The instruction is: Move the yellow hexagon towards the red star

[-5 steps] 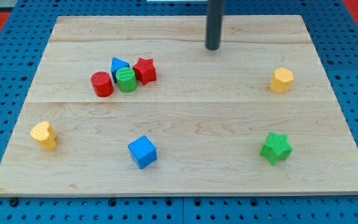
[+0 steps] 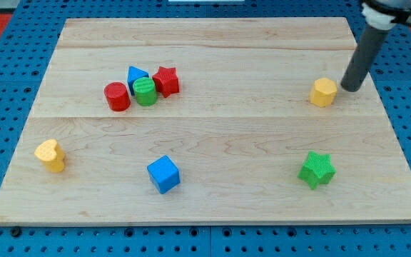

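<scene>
The rod leans in from the view's top right, my tip (image 2: 350, 88) just right of the yellow hexagon (image 2: 323, 92) near the wooden board (image 2: 205, 128)'s right edge. It holds nothing. Bare board stretches left to the red star (image 2: 166, 80).

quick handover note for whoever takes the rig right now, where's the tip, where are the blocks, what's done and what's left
My tip is down at the board, just to the view's right of the yellow hexagon, close beside it; contact cannot be confirmed.
The red star sits far to the view's left, in a cluster with the blue triangle, green cylinder and red cylinder.
Done: tip is placed on the far side of the hexagon from the star.
Left: the whole push, leftward across the wooden board toward the star. The path between them looks free of blocks.
</scene>
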You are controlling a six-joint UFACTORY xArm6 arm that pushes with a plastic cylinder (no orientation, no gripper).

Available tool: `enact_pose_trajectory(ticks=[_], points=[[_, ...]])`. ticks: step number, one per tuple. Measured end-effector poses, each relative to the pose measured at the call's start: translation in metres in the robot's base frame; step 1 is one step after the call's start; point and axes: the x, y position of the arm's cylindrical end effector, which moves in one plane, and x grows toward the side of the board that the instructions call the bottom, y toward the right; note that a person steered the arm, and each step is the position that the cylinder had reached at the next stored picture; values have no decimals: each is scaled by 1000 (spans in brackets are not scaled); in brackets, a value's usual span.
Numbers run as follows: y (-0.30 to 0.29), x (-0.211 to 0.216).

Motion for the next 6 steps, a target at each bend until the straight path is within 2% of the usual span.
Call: enact_pose_trajectory(ticks=[1,2,4,6], points=[[-80,12],[-112,15],[-137,23],[-133,55]])
